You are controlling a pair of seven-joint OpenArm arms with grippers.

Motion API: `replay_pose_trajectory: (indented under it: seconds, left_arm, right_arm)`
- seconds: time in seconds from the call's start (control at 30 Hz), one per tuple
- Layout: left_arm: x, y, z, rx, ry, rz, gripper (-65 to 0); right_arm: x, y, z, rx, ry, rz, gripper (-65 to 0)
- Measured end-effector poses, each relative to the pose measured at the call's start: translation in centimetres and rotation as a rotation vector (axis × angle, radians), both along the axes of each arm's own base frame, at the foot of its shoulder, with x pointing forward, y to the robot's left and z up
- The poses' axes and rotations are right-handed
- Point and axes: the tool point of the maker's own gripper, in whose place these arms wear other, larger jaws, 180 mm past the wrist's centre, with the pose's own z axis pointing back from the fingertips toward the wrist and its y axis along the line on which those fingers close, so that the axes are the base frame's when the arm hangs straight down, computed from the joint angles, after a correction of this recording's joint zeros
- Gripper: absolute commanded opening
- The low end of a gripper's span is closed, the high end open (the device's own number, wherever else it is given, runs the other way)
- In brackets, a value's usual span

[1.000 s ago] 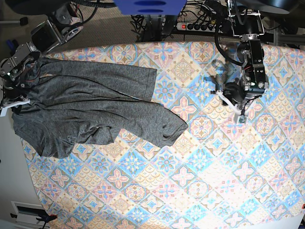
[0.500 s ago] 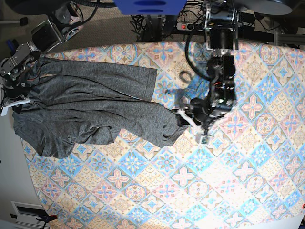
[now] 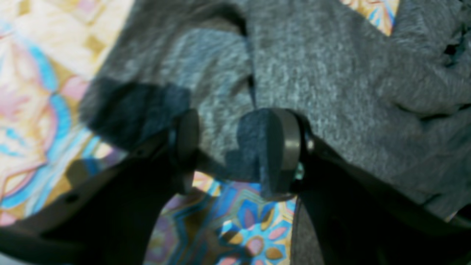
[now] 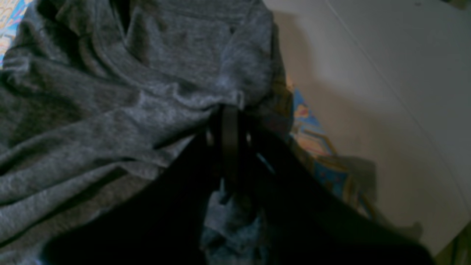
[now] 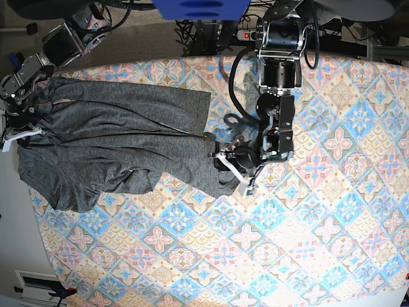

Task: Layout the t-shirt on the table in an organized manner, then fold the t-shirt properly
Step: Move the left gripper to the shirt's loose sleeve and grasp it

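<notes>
The dark grey t-shirt [image 5: 121,141] lies crumpled across the left part of the table [image 5: 307,243]. My left gripper [image 5: 231,171] is at the shirt's right end. In the left wrist view it [image 3: 228,147] is open, its two pads straddling the edge of the grey t-shirt [image 3: 331,73] just over the patterned cloth [image 3: 36,73]. My right gripper [image 5: 19,125] is at the shirt's far left, by the table's edge. In the right wrist view it [image 4: 229,125] is shut on a bunched fold of the t-shirt [image 4: 110,92].
A blue object [image 5: 198,7] shows at the table's far edge. A white surface [image 4: 386,73] lies past the table's left edge, close to my right gripper. The patterned cloth stretches bare to the right of the shirt.
My left arm has swept leftward from the table's right side to the shirt's right end, and its jaws have widened. My right gripper has stayed clamped on the shirt.
</notes>
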Motion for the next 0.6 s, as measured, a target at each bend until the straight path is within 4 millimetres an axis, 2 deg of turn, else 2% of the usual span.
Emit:
replay_pose_trajectory:
  seconds: [0.13,0.4,0.47,0.57,0.6]
  left_arm:
    - [-0.8,-2.4,0.0,0.010,-0.007,-0.083,-35.8]
    - [-1.1,-3.9,0.3,-0.011,-0.003,-0.098,-36.8]
    - [-1.1,-3.9,0.2,-0.011,-0.002,-0.098,-43.4]
    - [-1.4,-3.9,0.0,-0.008,0.010,-0.100,-65.0]
    - [-1.4,-3.9,-0.1,-0.009,0.011,-0.101,-65.0]
  right_arm:
    - [0.0,0.1,0.0,0.002,-0.001,0.003,-65.0]
    - [-0.1,0.1,-0.1,0.002,0.001,0.003,-65.0]
    - [-0.1,0.1,-0.1,0.002,0.002,0.003,-65.0]
    - [-0.1,0.1,-0.1,0.002,0.001,0.003,-65.0]
    - [-0.1,0.1,-0.1,0.002,0.000,0.003,-65.0]
